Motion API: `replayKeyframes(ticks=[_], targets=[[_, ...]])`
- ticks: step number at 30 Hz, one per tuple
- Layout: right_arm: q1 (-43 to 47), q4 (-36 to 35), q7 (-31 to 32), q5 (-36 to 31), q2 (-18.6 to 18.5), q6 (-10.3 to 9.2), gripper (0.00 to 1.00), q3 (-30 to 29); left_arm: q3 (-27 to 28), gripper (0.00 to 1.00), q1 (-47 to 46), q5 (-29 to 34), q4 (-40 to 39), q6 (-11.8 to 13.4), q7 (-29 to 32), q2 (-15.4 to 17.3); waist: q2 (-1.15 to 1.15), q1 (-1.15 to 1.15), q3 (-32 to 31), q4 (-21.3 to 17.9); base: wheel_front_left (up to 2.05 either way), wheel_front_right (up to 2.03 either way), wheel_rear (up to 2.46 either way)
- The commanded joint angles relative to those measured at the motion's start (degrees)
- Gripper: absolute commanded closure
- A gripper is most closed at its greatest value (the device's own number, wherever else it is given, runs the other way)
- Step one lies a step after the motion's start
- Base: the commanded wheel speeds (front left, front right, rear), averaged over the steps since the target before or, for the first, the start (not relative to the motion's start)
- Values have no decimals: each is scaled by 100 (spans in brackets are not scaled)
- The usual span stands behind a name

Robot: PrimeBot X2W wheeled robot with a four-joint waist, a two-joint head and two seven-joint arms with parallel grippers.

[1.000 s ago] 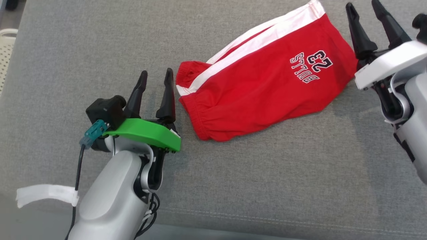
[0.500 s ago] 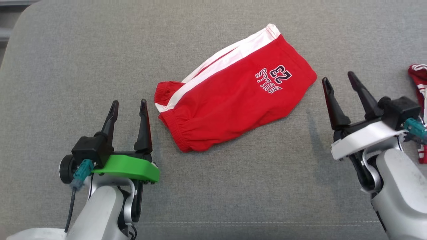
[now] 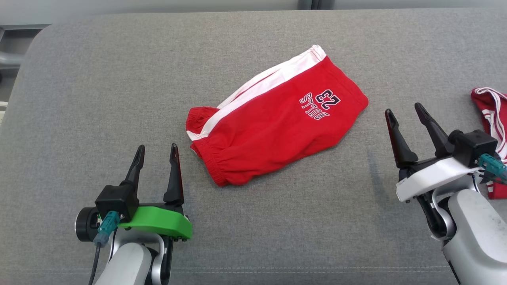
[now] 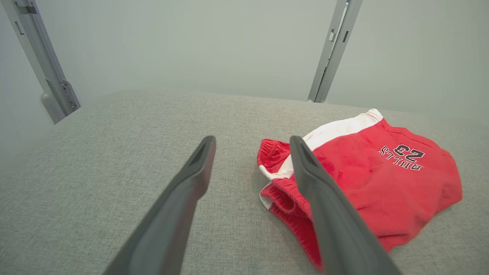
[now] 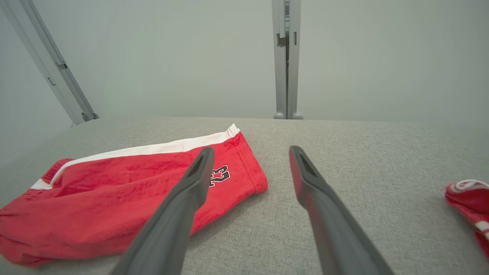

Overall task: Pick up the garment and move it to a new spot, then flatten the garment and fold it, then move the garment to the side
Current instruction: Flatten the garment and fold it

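Nearest the camera, the left gripper [image 3: 157, 147] stands with its two dark fingers apart and empty, just short of the shorts' gathered end. The right gripper [image 3: 404, 109], equally spread and holding nothing, waits just off their opposite end. Between them lie the red knit shorts [image 3: 277, 122], white-striped and printed BULLS 23. They rest slantwise on the grey woven cushion [image 3: 99, 99], one leg laid over the other, with the elastic waistband [image 3: 210, 156] towards the left gripper and the hem [image 3: 358, 101] towards the right.

The scene fits two stages: shorts dropped doubled over and waiting to be carried to a new spot, or shorts already folded and waiting to go aside. Either way, a lift would probably go best with each gripper pinching every layer at its own end and both rising level, so the soft cloth neither sags nor falls open. Right of the shorts and well apart from them lies a second red-and-white garment [image 3: 489, 107], best left clear of the carrying path.
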Motion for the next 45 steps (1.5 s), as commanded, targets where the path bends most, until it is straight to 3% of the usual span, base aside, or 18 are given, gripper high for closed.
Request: replayKeyframes(ticks=[1,8,12,20,29,30,32,38,45], targets=[[-93,41,-19,-39,-54,-1,0,-11,-14,0,-36,20,-3,-32,-1,-13,0,0,18,62,0,0,0],[-753,774,-19,97,-312,-1,0,86,-141,0,-264,98,-67,-55,9,-107,0,0,241,351,0,0,0],[-1468,1704,7,244,-520,-1,0,445,-310,0,-446,158,-89,-126,13,-234,0,0,546,651,0,0,0],[-2204,2893,-3,631,-673,-2,0,1085,-594,0,-723,244,72,-343,5,-505,0,0,971,1088,0,0,0],[-2349,3426,16,1183,-646,-1,0,1678,-526,0,-854,344,85,-364,0,-625,0,0,1128,1151,0,0,0],[-2363,3424,17,1255,-645,0,11,1779,-487,0,-864,356,72,-359,0,-622,0,0,1140,1135,0,0,0],[-2344,3331,18,1508,-601,1,100,1946,-400,0,-876,388,61,-343,-1,-600,0,0,1154,1093,0,0,0],[-2213,2788,3,1986,-797,-1,100,2160,-254,0,-811,458,45,-356,-1,-589,0,0,1101,905,0,0,0],[-1314,1475,-14,1966,-843,-2,100,1128,-142,0,-672,486,87,-394,-1,-599,0,0,902,633,0,0,0]])
